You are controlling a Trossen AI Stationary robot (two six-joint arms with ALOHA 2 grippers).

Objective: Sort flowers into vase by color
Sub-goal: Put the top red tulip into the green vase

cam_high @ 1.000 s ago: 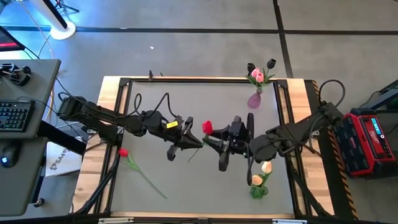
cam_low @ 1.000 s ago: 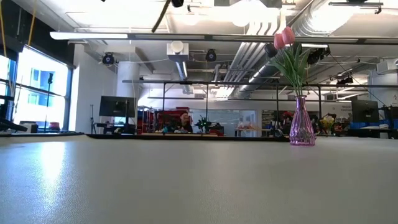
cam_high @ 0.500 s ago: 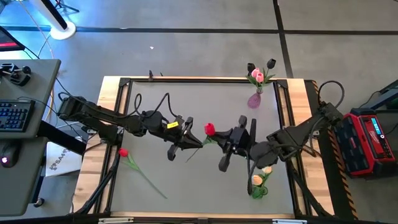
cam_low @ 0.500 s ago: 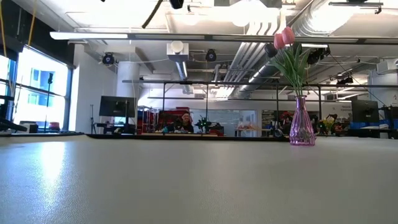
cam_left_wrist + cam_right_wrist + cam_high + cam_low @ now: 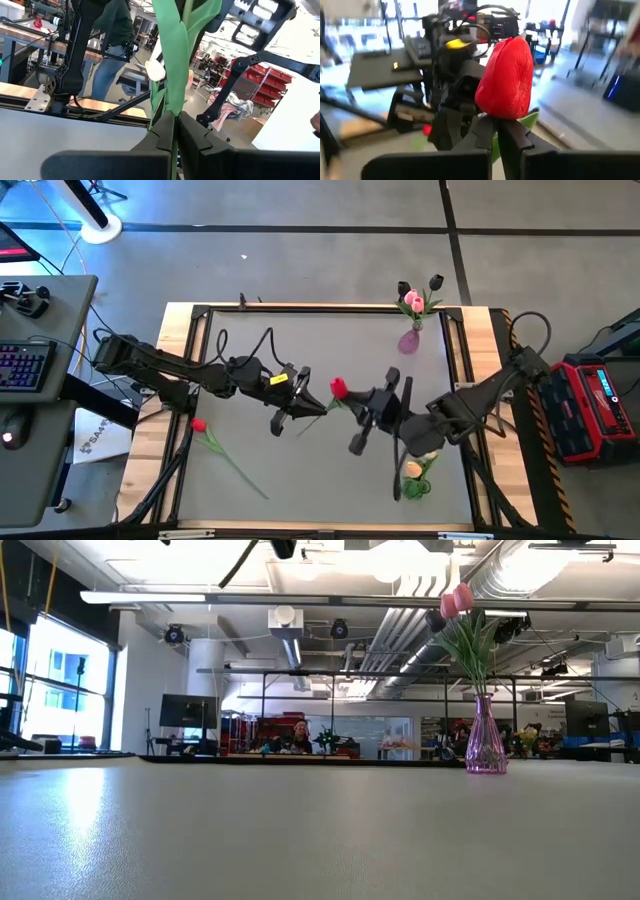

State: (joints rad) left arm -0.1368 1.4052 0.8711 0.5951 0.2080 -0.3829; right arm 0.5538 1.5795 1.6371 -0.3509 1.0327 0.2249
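Robotics lab, ceiling ducts, workbenches

Yellow label on the left tool, printed letters on the white item at left.

Left tool and right tool meet mid-tabletop, one flower between them, its stem in both. Vase with flowers stands at the far edge, beyond the right tool. Another flower lies left of the left tool; more flowers sit right of and nearer than the right tool.
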